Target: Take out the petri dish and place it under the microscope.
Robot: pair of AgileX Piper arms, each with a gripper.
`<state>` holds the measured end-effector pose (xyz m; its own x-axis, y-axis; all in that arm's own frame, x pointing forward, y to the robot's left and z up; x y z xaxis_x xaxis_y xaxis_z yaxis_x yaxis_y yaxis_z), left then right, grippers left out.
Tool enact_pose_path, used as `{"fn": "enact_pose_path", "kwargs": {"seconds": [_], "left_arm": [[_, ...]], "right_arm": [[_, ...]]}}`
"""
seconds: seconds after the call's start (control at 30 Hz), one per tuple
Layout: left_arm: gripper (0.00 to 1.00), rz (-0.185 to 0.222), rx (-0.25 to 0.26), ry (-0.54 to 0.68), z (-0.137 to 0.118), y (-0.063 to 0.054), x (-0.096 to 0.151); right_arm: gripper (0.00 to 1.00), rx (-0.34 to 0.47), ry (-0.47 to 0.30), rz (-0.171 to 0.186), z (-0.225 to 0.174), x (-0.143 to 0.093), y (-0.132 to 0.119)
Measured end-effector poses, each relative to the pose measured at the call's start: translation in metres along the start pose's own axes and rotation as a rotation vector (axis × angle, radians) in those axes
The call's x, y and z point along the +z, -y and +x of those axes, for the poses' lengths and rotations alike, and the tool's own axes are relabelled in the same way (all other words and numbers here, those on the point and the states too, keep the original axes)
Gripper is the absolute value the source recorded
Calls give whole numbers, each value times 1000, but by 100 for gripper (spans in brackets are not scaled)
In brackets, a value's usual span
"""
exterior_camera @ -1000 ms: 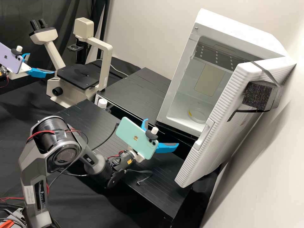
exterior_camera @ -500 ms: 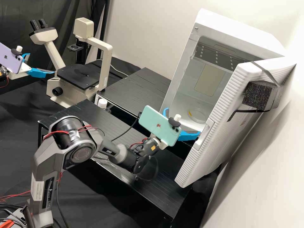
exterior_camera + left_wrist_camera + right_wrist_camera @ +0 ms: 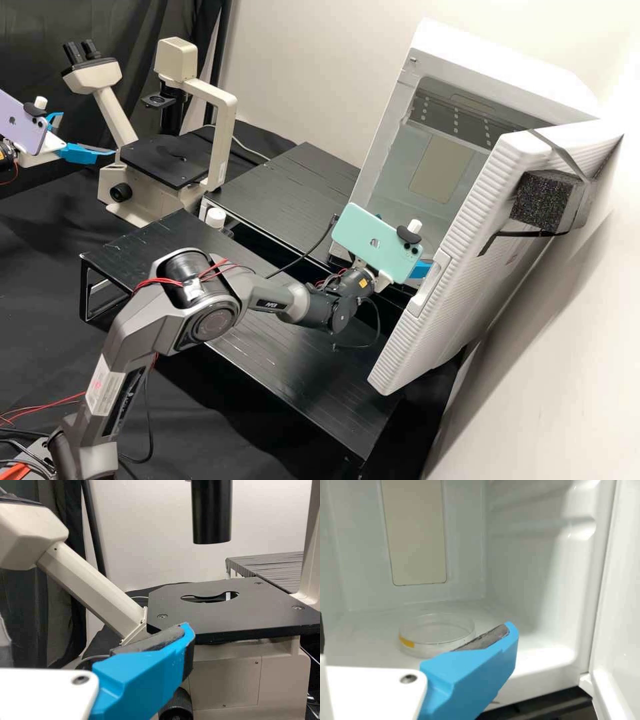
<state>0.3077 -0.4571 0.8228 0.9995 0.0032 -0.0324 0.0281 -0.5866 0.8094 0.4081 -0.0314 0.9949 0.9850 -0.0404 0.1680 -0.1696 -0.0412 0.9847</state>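
The right tool (image 3: 420, 269) is open, its fingers apart and holding nothing, at the mouth of the white cabinet (image 3: 535, 580). The petri dish (image 3: 437, 647), clear with a yellow mark (image 3: 406, 642) on its side, lies flat on the cabinet floor just ahead of this tool; whether a finger touches it, I cannot tell. Beside the same tool stands the cabinet's open door (image 3: 467, 267); a mint green phone (image 3: 373, 243) is clamped on top of the tool, and the black tabletop (image 3: 280, 360) spreads below its arm. The left tool (image 3: 89, 133) is open and empty too, carrying a purple phone (image 3: 23, 123). Just ahead of it is the microscope (image 3: 223, 133), whose flat black plate (image 3: 170, 602) has a hole in it.
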Motion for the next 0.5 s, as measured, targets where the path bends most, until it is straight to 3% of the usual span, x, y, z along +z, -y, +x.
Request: {"fn": "enact_pose_path", "kwargs": {"seconds": [0.13, 0.4, 0.5], "left_arm": [[100, 0, 0, 0, 0, 0, 0], [100, 0, 0, 0, 0, 0, 0], [100, 0, 0, 0, 0, 0, 0]], "right_arm": [[100, -28, 20, 0, 13, 2, 1], [100, -86, 44, -87, 34, 1, 8], [100, -106, 64, -100, 40, 4, 15]]}}
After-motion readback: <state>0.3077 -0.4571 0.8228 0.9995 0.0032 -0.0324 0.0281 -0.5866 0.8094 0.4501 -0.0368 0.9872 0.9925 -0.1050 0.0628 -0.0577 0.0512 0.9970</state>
